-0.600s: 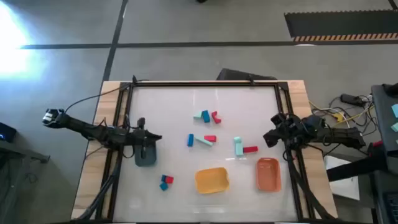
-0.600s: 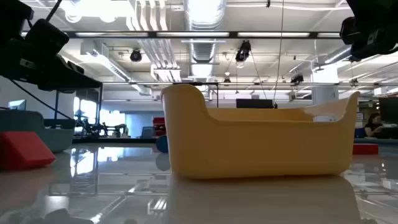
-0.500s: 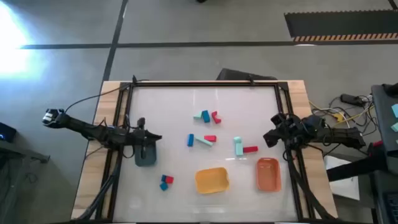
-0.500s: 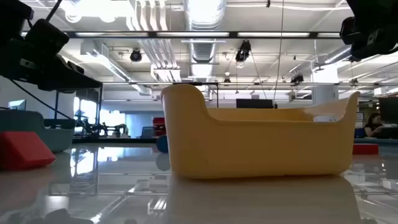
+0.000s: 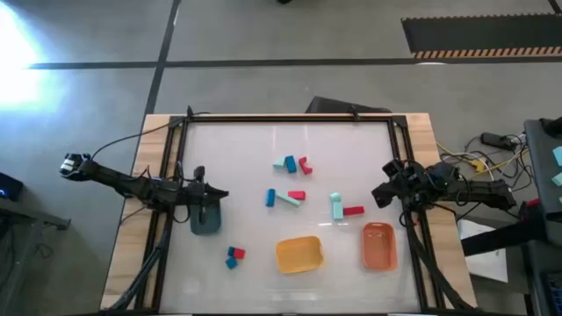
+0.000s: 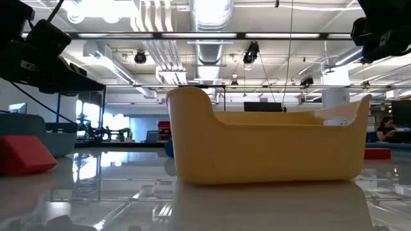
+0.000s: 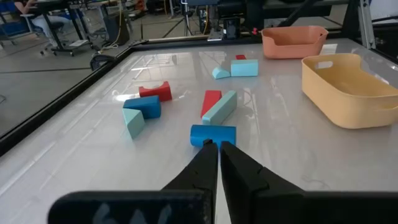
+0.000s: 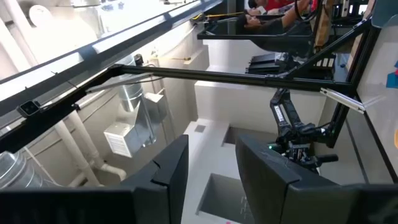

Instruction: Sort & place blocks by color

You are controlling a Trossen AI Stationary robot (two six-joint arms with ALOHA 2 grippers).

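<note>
Several small red, pale teal and blue blocks lie flat on the middle of the white table: a far group point(image 5: 291, 164), a middle group point(image 5: 285, 198), a teal and red pair point(image 5: 343, 208), and a blue and red pair point(image 5: 234, 255) near the front left. The left wrist view shows a blue block point(image 7: 213, 134) just ahead of the fingertips, then a red and teal pair point(image 7: 216, 104). My left gripper point(image 5: 219, 193) point(image 7: 219, 147) is shut and hovers by the grey-blue bin point(image 5: 206, 221). My right gripper point(image 5: 379, 194) point(image 8: 212, 149) is open at the table's right side, farther back than the orange bin point(image 5: 378, 245).
The yellow bin point(image 5: 299, 254) point(image 6: 270, 147) point(image 7: 348, 87) stands at the near edge beside the orange bin point(image 7: 293, 40). A black frame point(image 5: 290, 118) runs around the table. Cables lie off the right edge. The table's far half holds bare room.
</note>
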